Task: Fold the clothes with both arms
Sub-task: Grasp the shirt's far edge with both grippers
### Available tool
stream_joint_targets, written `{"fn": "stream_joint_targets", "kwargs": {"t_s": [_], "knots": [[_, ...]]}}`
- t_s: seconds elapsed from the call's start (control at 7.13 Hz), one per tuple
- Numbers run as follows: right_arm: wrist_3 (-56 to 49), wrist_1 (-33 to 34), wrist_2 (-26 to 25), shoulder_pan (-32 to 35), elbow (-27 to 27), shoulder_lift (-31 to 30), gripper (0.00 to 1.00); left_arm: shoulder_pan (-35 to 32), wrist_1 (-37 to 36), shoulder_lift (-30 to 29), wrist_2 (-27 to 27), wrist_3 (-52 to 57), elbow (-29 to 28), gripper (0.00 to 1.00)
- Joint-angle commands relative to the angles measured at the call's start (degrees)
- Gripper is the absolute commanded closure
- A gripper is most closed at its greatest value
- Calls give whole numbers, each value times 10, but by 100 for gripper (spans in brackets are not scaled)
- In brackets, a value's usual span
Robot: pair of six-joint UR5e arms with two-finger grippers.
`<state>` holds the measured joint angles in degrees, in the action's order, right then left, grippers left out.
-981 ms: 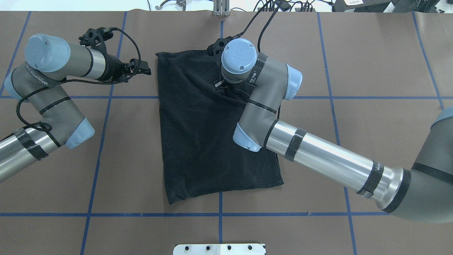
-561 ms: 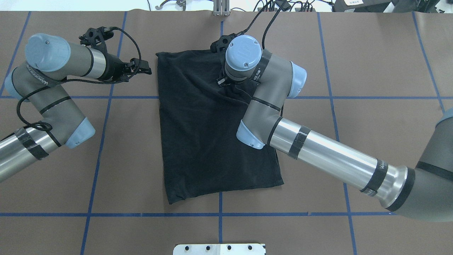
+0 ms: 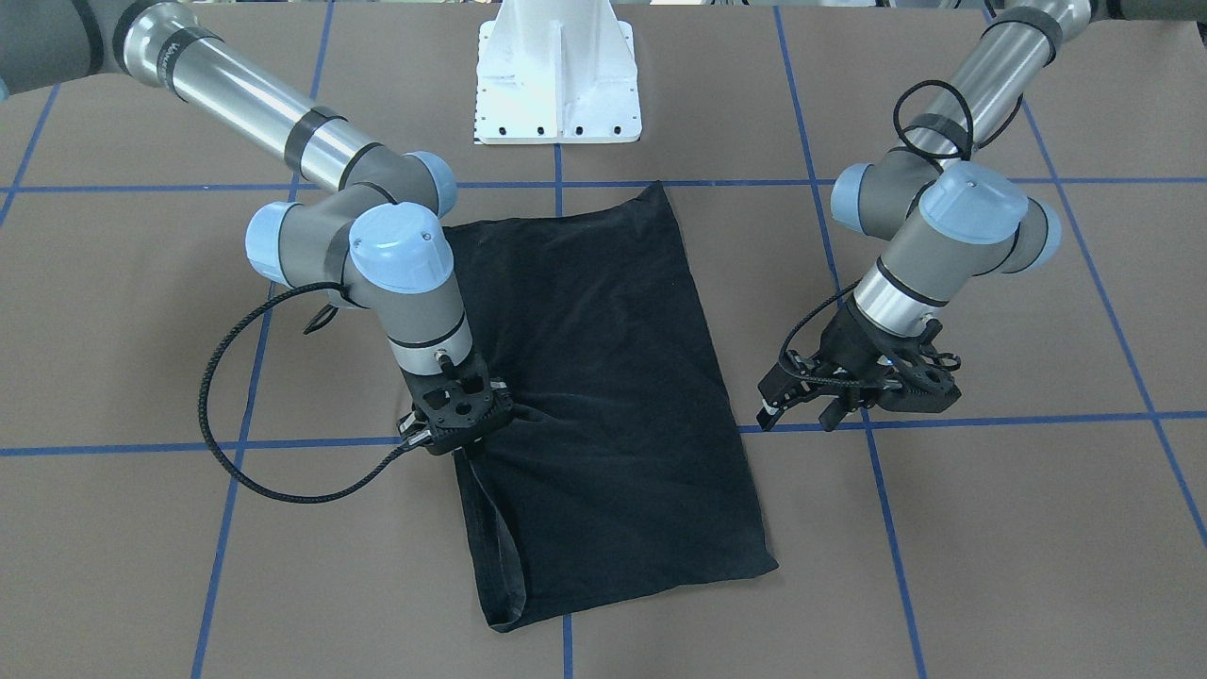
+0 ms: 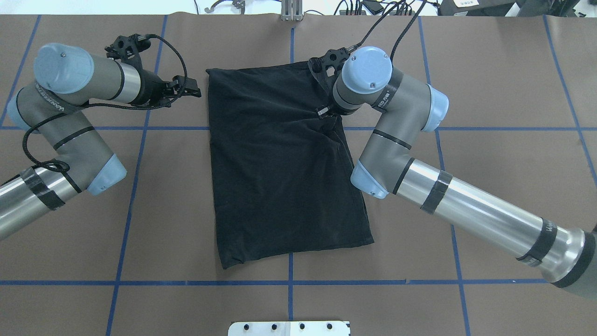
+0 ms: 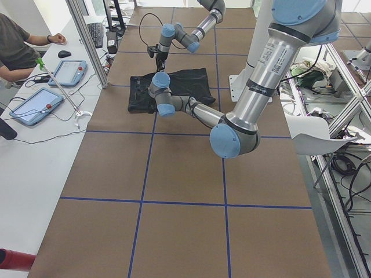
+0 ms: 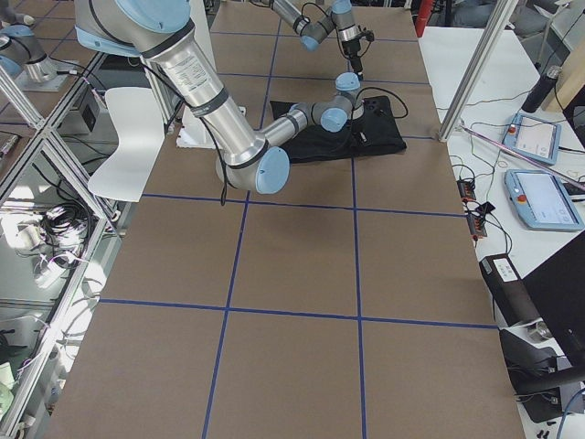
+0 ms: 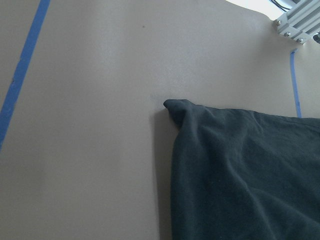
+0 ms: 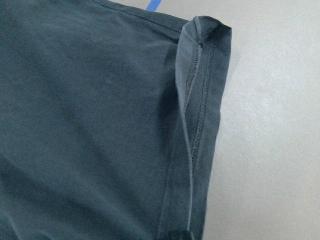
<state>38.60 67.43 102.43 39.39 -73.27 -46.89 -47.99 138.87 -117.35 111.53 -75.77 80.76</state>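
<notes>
**Right arm has dragged the shirt's edge outward; left arm unchanged**

Since a second ago the right arm (image 4: pixel 475 205) has swung toward the robot's right. Its blue wrist cap, which then sat over the shirt's far middle, now sits past the shirt's right edge. The pinched cloth has gone with it, so creases that ran to a point well inside the shirt now run to its right border. The left arm (image 4: pixel 28 196) and its cable loop stand where they stood.

The black T-shirt (image 4: pixel 280 177) lies in the middle of the brown bench (image 4: pixel 489 70), folded to a tall, slightly skewed rectangle across the blue tape lines. No print shows on the upturned side. Wrinkles fan from the grip across the far half, while the near half lies flat. At the far right corner a stitched hem is turned over in a narrow lip.

The right gripper (image 3: pixel 464 451) points straight down at the shirt's right edge, its fingers closed on a tuck of cloth lifted slightly off the bench. The left gripper (image 3: pixel 800 410) hangs low over bare bench just beside the shirt's far left corner, apart from it. It is tilted toward the shirt and its fingers are spread with nothing between them.
</notes>
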Motion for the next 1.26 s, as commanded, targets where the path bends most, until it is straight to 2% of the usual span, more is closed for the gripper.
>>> {"fn": "stream_joint_targets", "kwargs": {"t_s": [0.0,0.14,0.28,0.42,0.84,0.98,1.12], "knots": [[-2,0,7,10,-12,-26,100,1,0,1,0,-1,1,0],[4,1,7,11,-12,-23,100,1,0,0,0,-1,1,0],[7,2,7,15,-10,-20,30,1,0,0,0,-1,1,0],[37,3,7,19,-9,-15,0,1,0,0,0,-1,2,0],[73,2,18,25,14,37,0,5,1,-3,-2,-1,-3,0],[109,1,37,30,13,48,0,6,15,-30,-5,0,-31,0],[124,0,60,36,10,55,0,6,43,-67,-9,0,-88,0]]}}
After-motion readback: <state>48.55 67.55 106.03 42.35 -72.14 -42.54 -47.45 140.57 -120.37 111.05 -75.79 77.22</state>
